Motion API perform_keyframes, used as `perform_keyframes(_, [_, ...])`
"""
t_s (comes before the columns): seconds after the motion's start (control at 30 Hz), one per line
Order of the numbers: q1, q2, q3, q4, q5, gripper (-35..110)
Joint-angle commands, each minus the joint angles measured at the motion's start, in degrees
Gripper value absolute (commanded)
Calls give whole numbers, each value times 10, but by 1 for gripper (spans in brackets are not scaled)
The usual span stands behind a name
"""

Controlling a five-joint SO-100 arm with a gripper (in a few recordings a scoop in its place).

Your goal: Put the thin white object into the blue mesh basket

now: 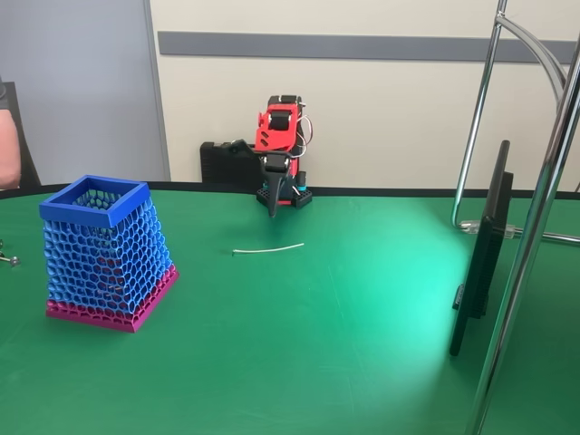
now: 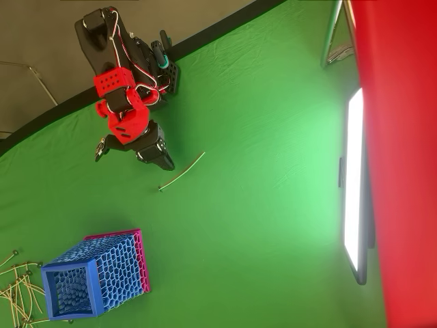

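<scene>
The thin white object (image 1: 268, 247) lies flat on the green table (image 1: 344, 344), a slightly curved strand resting free with nothing touching it. In the wrist view it (image 2: 182, 171) runs diagonally, its upper end just beside the dark tip of the gripper (image 2: 164, 161). Taking the strand as the landmark, the gripper (image 1: 272, 201) hangs behind it in the fixed view, pointing down, its tip near the table but apart from the strand. The fingers look drawn together into one dark point, though I cannot tell for certain whether they are fully closed; nothing is held between them. The red and black arm (image 1: 279, 127) rises behind the gripper at the table's far edge. The blue mesh basket (image 1: 107, 251) stands upright well to the left of the strand in the fixed view, nearer the camera, blue rim on top and pink base on the table. Beyond the basket, at the wrist view's lower left corner, lies a heap of similar pale strands (image 2: 17, 294). A dark monitor (image 1: 482, 245) stands edge-on far right of the strand.
</scene>
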Motion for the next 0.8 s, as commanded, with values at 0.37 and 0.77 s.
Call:
perform_keyframes(0.37, [38, -236, -186, 62, -76, 2])
perform_keyframes(0.77, [66, -454, -320, 94, -78, 11])
